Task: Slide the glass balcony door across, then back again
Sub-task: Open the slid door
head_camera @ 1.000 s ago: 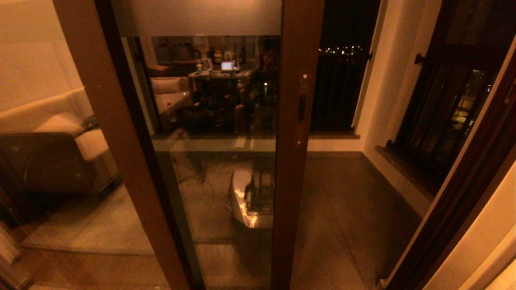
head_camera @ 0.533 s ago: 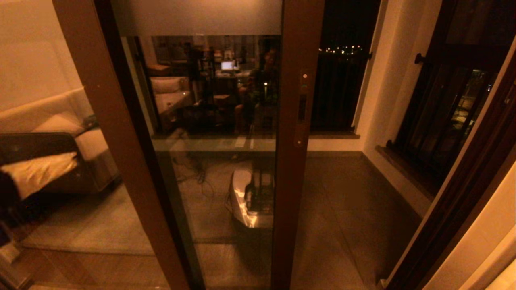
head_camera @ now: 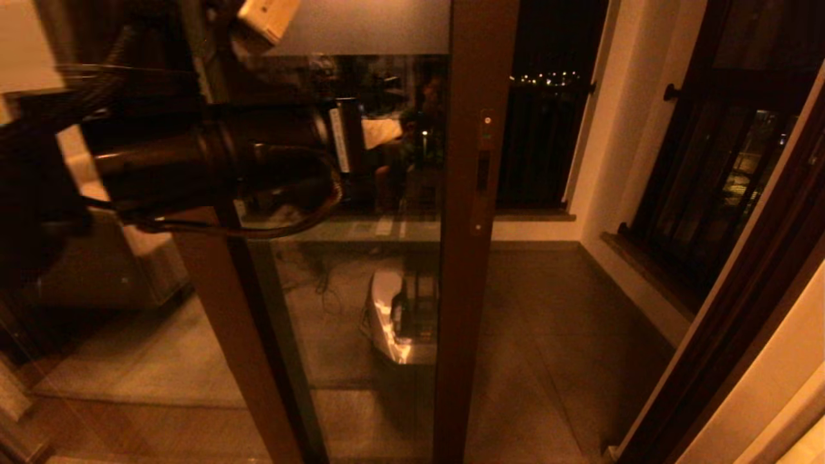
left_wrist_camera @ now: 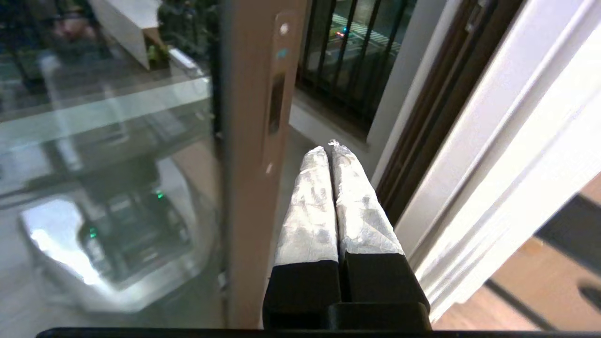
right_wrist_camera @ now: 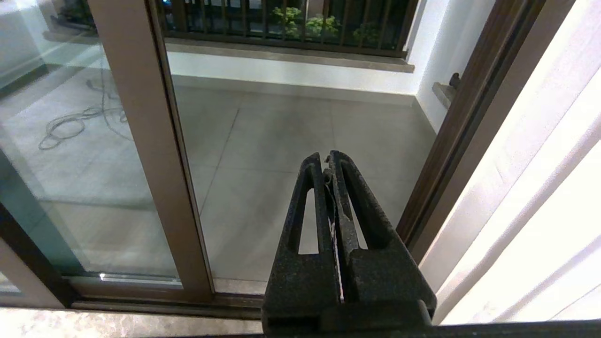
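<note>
A: What changed? The tall glass balcony door (head_camera: 380, 270) in its brown wooden frame stands part-way across, opening to its right.

B: The left arm has swung up in front of it; likely the approach.

A: And the wrists?

B: Left gripper (left_wrist_camera: 329, 146), foil-wrapped fingers pressed together on nothing, just beside the recessed lock plate (left_wrist_camera: 277, 101) (head view hides it). Right gripper (right_wrist_camera: 326, 157) empty, pinched together, low.

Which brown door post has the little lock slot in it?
The upright post of the glass balcony door, right of centre in the head view, carries the lock plate. The slanted brown post to its left is plain.
</note>
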Available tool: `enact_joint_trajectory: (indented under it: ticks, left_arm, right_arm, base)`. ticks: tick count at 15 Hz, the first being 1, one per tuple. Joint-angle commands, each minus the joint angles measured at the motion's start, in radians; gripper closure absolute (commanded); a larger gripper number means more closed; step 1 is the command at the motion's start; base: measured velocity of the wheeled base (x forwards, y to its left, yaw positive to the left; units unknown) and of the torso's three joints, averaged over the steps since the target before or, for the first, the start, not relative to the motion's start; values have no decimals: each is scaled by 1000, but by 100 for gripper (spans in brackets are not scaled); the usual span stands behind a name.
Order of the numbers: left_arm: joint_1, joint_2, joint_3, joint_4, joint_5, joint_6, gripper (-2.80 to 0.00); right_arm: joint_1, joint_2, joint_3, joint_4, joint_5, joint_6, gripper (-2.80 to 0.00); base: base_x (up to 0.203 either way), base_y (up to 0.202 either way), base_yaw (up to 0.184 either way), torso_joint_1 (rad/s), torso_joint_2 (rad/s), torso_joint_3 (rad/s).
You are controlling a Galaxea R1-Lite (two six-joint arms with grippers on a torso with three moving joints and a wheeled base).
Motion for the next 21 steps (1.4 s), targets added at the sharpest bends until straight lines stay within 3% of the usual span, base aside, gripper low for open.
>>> enact_joint_trajectory:
  ticks: [1, 4, 8, 13, 15, 17, 19, 21]
  left_arm:
    - [-43, 155, -98, -4, 29, -6, 0]
    - [-112, 252, -194, -5, 68, -10, 0]
    - [-190, 438, -400, -6, 259, -19, 0]
    - [-236, 604, -568, -6, 302, -16, 0]
    - [-247, 640, -579, -7, 302, -11, 0]
    - [-249, 698, -585, -101, 320, 16, 0]
    - [-248, 770, -590, -213, 407, 59, 0]
    - [-243, 784, -592, -238, 427, 68, 0]
  right_arm:
    - [0, 2, 0, 0, 0, -1, 0]
    - [0, 2, 0, 0, 0, -1, 0]
    - [0, 2, 0, 0, 0, -1, 0]
    - [0, 2, 0, 0, 0, -1, 0]
    - [0, 2, 0, 0, 0, -1, 0]
    - [0, 2, 0, 0, 0, -1, 0]
    - [0, 2, 0, 0, 0, -1, 0]
    - [0, 2, 0, 0, 0, -1, 0]
  base:
    - [0, 0, 0, 0, 0, 0]
    - [0, 0, 0, 0, 0, 0]
    - [0, 0, 0, 0, 0, 0]
    - [0, 0, 0, 0, 0, 0]
    - [0, 0, 0, 0, 0, 0]
    - [0, 0, 0, 0, 0, 0]
    - [0, 0, 0, 0, 0, 0]
    - [0, 0, 0, 0, 0, 0]
